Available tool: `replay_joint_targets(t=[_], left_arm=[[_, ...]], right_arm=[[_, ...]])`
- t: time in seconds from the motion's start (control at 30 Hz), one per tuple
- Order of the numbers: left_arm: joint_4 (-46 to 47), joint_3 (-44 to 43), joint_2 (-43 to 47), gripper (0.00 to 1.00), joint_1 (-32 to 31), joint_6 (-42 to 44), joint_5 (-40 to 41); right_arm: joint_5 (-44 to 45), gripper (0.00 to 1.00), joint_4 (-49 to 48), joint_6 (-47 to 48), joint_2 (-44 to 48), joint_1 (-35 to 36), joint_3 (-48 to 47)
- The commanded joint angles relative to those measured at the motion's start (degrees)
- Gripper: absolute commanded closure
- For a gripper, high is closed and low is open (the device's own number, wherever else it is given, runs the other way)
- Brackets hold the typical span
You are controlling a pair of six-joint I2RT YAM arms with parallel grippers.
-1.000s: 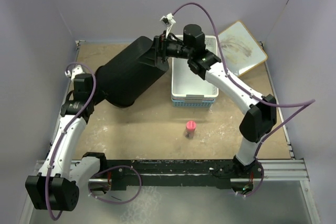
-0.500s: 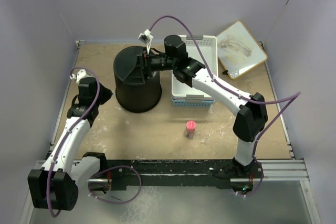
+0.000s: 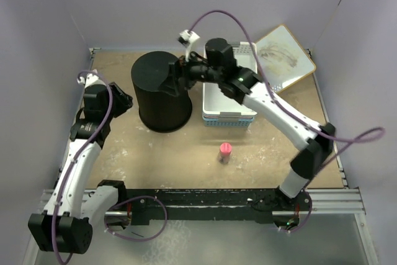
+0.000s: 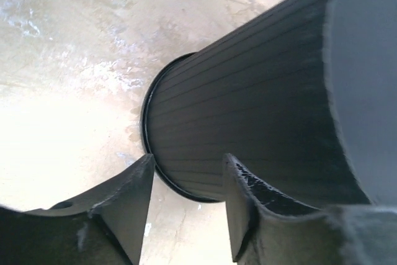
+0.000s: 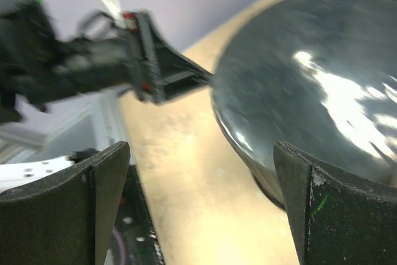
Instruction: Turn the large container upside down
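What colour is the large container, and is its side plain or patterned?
The large container is black, finely ribbed along its side; clearest in the left wrist view.

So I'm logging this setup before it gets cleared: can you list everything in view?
large container: one, black, standing base-up, back left of the table
white basket: one, white, just right of the container, stacked on another basket
blue basket: one, blue, only its edge shows under the white one
small cylinder: one, pinkish red, upright, middle front
board: one, white with a wooden frame, back right corner
table: one, tan, scuffed
left fingers: black, open, beside the container's left wall
right fingers: black, open, above the container's upturned base
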State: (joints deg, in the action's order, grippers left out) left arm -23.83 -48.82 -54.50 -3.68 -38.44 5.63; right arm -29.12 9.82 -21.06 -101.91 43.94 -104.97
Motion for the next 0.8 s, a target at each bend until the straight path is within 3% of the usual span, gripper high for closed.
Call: replay_joint_targets(t=[0.0, 0.1, 0.2, 0.43, 0.57, 0.77], left_arm=[[-8.43, -5.08, 6.83, 0.51, -0.25, 7.81, -4.57], [-14.79, -5.49, 10.40, 0.51, -0.35, 9.78, -10.39], [-17.59, -3.99, 14.04, 0.48, -0.54, 9.74, -18.02], [-11.47, -1.96, 16.21, 0.41, -2.99, 6.48, -24.59], [-6.98, -1.95, 13.08, 0.36, -8.83, 6.26, -20.29], [-2.68, -5.16, 5.14, 0.35, -29.39, 6.36, -4.27]], right_arm=[[26.97, 0.00, 6.54, 11.39, 16.20, -0.04, 12.20], [42.53, 0.00, 8.54, 12.10, 22.82, -0.85, 21.76], [51.89, 0.00, 12.64, 9.04, 25.86, -3.88, 27.07], [54.47, 0.00, 19.09, -0.62, 26.40, -13.22, 27.89], [55.19, 0.00, 21.61, -4.28, 24.61, -14.62, 24.97], [55.54, 0.00, 24.87, -6.44, 22.21, -14.68, 21.65]])
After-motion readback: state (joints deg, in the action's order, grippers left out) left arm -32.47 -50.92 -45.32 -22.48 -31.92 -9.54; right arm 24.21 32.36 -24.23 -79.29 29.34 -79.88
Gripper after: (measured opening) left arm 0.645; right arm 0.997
